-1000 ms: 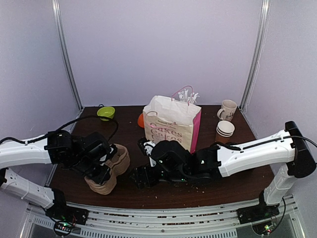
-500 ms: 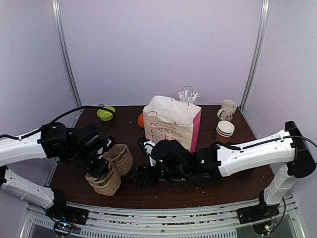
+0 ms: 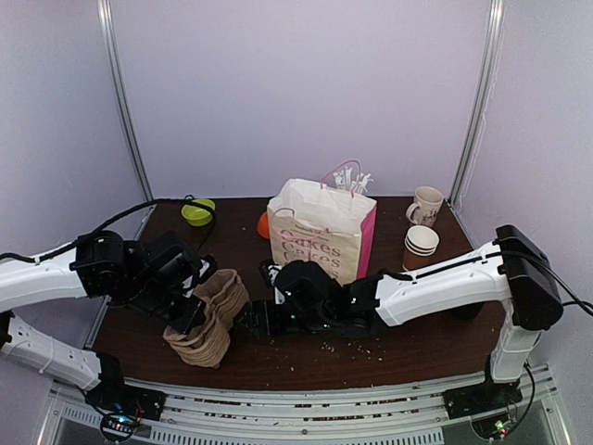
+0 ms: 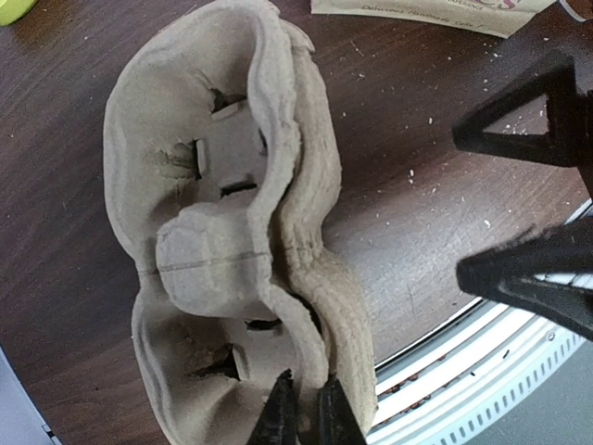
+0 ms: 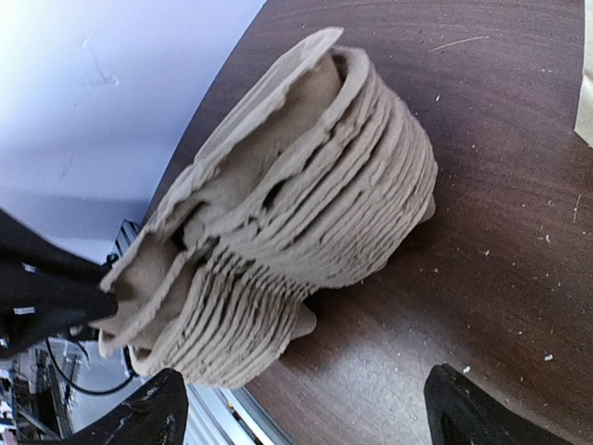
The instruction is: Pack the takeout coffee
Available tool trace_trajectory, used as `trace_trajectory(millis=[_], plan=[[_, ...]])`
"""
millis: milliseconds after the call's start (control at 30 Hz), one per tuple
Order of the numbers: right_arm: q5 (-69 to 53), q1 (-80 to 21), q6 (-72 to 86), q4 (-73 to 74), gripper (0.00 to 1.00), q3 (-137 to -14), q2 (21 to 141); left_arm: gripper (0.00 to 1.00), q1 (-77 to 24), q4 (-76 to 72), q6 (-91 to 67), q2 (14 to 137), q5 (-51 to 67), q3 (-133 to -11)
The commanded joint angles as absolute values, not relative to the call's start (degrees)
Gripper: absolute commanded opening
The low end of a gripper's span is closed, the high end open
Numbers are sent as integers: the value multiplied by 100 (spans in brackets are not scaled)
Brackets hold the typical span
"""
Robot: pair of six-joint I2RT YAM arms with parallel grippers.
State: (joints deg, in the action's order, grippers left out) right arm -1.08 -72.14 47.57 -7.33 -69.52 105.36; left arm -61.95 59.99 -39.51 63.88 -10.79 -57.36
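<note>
The takeout coffee shows only as brown paper cups with white rims, nested at the back right, far from both grippers. A stack of grey pulp cup carriers stands upright at the front left. My left gripper is shut on the rim of the outermost carrier, peeling it slightly from the rest. My right gripper is open, low over the table just right of the stack, with nothing between its fingers. In the top view it sits close beside the stack.
A white and pink paper bag stands open at mid-table, straws sticking out. A cream mug is at the back right, a green bowl at the back left, an orange object behind the bag. The table's front rail runs close by the stack.
The left gripper has risen a little while holding the carrier stack. The right arm has slid left, closer to the stack.
</note>
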Motion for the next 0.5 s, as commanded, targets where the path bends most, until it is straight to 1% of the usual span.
trace_trajectory(millis=[0, 300, 400, 467], plan=[[-554, -7146, 5438, -1424, 91, -7286, 10738, 0, -6223, 5491, -3929, 6267, -957, -5605], [-861, -7139, 6252, -1796, 91, -7466, 11140, 0, -6227, 5248, -3925, 6233, -929, -5484], [-887, -7141, 6445, -1770, 90, -7472, 11242, 0, -6223, 5221, -3957, 6208, -959, -5450], [-888, -7140, 6526, -1769, 87, -7444, 11252, 0, -6222, 5214, -3976, 6174, -963, -5425]])
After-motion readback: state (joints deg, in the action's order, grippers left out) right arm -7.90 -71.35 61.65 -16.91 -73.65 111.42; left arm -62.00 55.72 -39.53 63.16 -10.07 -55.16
